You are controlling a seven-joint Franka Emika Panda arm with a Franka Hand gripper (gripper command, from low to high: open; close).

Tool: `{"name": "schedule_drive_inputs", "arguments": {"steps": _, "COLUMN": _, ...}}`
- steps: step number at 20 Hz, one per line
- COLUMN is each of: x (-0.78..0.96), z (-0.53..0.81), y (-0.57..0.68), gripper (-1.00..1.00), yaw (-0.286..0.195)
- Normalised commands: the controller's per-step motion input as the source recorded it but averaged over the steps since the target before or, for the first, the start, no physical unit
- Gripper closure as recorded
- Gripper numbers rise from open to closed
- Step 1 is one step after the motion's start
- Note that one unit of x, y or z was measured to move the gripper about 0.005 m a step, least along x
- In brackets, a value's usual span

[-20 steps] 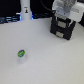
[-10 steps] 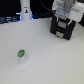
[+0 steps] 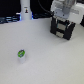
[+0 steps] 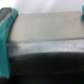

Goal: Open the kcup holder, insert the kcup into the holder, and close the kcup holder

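The kcup [image 3: 21, 54], a small white pod with a green top, stands upright on the white table toward the exterior view's left. The kcup holder [image 3: 63, 29], a black boxy drawer unit with lighter handles, sits at the back on the exterior view's right. My gripper [image 3: 65, 14] is down around the holder, far from the kcup. Its fingertips are hidden there. The wrist view is blurred: one teal finger [image 4: 5, 40] shows beside a grey flat surface [image 4: 47, 27] with a dark band below it. The other finger shows partly at the top right edge.
A tall white bottle-like object [image 3: 25, 10] stands at the back of the table [image 3: 50, 60], toward the exterior view's left, in front of a dark backdrop with a blue glow.
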Motion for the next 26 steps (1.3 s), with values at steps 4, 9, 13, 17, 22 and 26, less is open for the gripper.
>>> {"name": "schedule_drive_inputs", "arguments": {"steps": 4, "x": 1.00, "z": 0.12, "y": -0.27, "gripper": 1.00, "yaw": -0.027}}
{"name": "schedule_drive_inputs", "arguments": {"steps": 9, "x": 0.99, "z": 0.19, "y": -0.26, "gripper": 1.00, "yaw": -0.029}}
{"name": "schedule_drive_inputs", "arguments": {"steps": 13, "x": 0.98, "z": 0.18, "y": -0.26, "gripper": 1.00, "yaw": -0.030}}
{"name": "schedule_drive_inputs", "arguments": {"steps": 17, "x": 0.93, "z": 0.18, "y": -0.27, "gripper": 1.00, "yaw": -0.024}}
{"name": "schedule_drive_inputs", "arguments": {"steps": 22, "x": 0.89, "z": 0.19, "y": -0.29, "gripper": 1.00, "yaw": -0.029}}
{"name": "schedule_drive_inputs", "arguments": {"steps": 26, "x": 0.86, "z": 0.19, "y": -0.32, "gripper": 1.00, "yaw": -0.039}}
